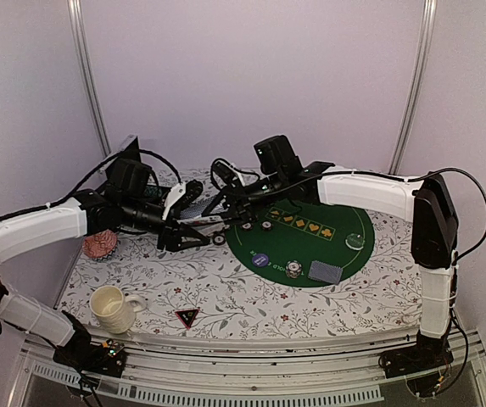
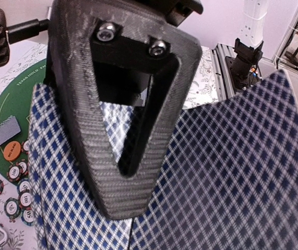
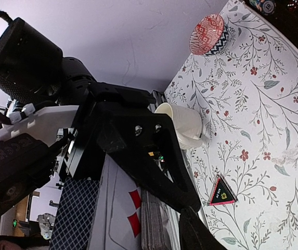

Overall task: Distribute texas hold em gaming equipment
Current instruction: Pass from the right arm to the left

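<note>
Midair is where we are finding the playing cards: both arms are meeting over the desk at about 11 o'clock in the top view, just off the 10 o'clock rim of the green mat. The left tool is gripping them, one finger lying flat across the chequered backs and the other hidden behind. We are judging that the pack is being kept aloft so the right tool can peel off single cards for dealing. Its fingers are reaching in beside the stack's edge, but we cannot tell whether they are parted or pinching.

In the left wrist view the cards are fanning, backs facing that camera. The long axis of one is running from 6 to 12 o'clock, while its neighbour is leaning toward 1 o'clock.

On the mat, a small card pile is lying at 5 o'clock, poker chips at 6 o'clock and a blue button at 8 o'clock. The black triangular marker is sitting off the mat, near the desk's front edge at 7 o'clock.
</note>
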Motion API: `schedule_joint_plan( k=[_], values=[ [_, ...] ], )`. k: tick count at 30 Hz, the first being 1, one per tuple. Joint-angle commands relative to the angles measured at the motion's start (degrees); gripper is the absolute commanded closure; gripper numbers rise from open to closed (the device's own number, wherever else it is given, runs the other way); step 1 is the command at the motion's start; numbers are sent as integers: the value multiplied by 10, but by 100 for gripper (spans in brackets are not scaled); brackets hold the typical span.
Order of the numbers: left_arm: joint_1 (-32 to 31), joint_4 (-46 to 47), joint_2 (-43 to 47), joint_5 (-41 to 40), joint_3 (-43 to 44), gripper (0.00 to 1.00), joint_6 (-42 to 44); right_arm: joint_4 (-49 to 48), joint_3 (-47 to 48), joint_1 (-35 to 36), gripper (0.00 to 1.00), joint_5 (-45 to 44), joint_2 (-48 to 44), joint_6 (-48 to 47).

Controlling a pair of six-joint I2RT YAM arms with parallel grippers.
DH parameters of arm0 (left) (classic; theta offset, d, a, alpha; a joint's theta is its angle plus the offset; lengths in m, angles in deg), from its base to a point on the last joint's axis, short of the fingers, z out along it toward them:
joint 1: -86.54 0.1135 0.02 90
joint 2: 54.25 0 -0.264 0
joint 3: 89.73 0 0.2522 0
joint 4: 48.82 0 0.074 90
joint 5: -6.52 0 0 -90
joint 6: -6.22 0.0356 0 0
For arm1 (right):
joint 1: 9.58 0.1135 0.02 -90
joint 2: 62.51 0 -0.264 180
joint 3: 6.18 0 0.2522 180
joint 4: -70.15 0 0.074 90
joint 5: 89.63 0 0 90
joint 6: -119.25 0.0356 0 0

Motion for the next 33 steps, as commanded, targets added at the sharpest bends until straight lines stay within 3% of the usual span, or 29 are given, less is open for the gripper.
schedule_joint_plan(
  k=[1, 9, 33],
  values=[
    [1, 14, -7, 12, 16, 83, 1, 5, 15, 2, 60, 0, 13, -4],
    [1, 8, -12, 3, 16, 83, 1, 5, 15, -8, 50, -3, 0, -9],
    [1, 11, -6, -17, 17, 83, -1, -29, 16, -11, 35, -47, -40, -77]
  ],
)
